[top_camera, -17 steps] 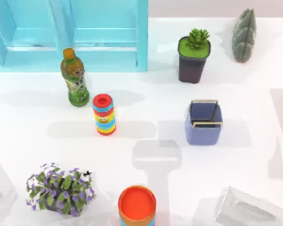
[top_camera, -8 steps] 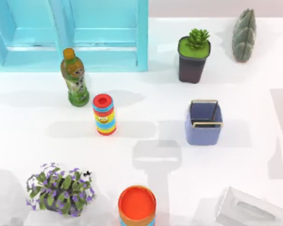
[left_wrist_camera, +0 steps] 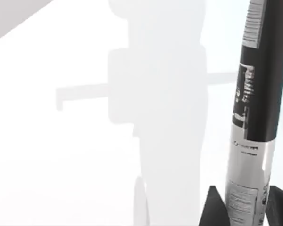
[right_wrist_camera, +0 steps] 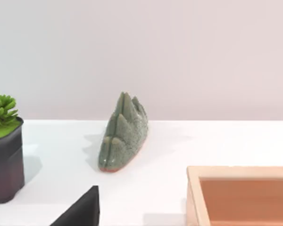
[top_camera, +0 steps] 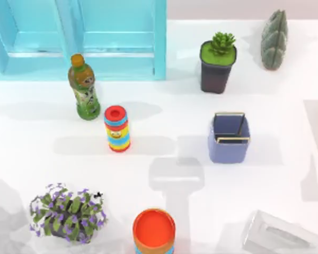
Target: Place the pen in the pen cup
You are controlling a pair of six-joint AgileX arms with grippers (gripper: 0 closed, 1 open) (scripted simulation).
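Left gripper clamped on the pen, dark fingers either side of its silver end, black barrel reaching out ahead over the white table. Pen cup standing upright, well apart. Right gripper's fingers: cannot tell.

A green bottle is standing before the blue shelf — a striped cylinder just beside it. A potted succulent and grey-green ornament are sitting right.

Black-and-silver pen, periwinkle pen cup, striped orange-red cup, turquoise shelf.
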